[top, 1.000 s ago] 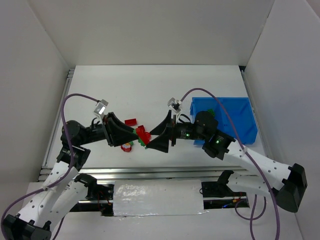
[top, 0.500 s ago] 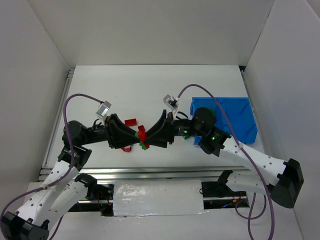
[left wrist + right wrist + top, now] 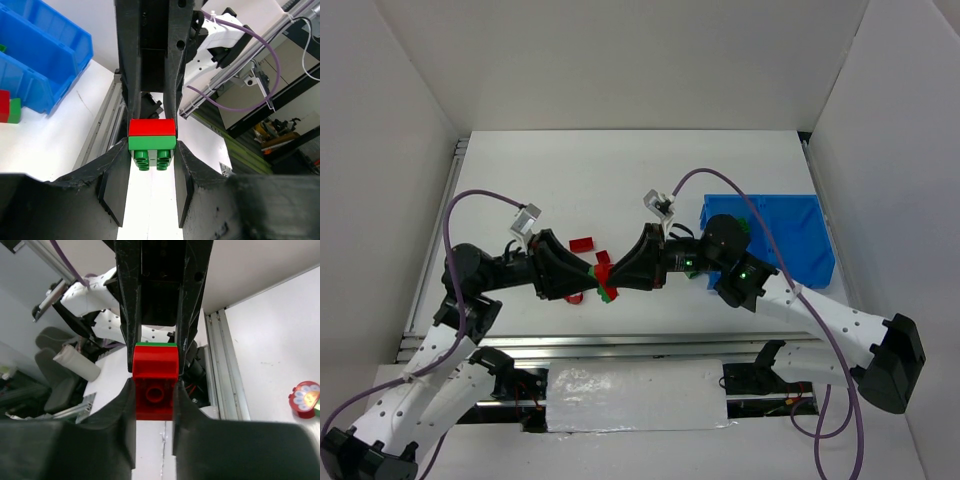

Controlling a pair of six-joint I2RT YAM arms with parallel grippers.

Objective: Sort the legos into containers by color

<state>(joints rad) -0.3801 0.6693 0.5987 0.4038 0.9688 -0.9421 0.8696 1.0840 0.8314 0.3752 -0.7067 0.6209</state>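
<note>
A joined red-green lego (image 3: 603,275) hangs above the table between both grippers, which meet tip to tip. My left gripper (image 3: 151,150) is shut on its green half (image 3: 152,144). My right gripper (image 3: 155,390) is shut on the red half (image 3: 155,382); only a sliver of green (image 3: 155,343) shows beyond it. In the overhead view the two grippers' fingers hide most of the lego. The blue container (image 3: 790,240) stands to the right, behind the right arm, and shows in the left wrist view as a blue bin (image 3: 40,65).
A loose red brick (image 3: 581,244) lies on the table behind the grippers. A round red-white piece (image 3: 305,399) lies on the table below them. A red and a green brick (image 3: 7,107) lie beside the bin. The table's metal rail (image 3: 620,345) runs along the near edge.
The right gripper has shut on the red half of the lego. The left gripper has kept its hold and shifted slightly.
</note>
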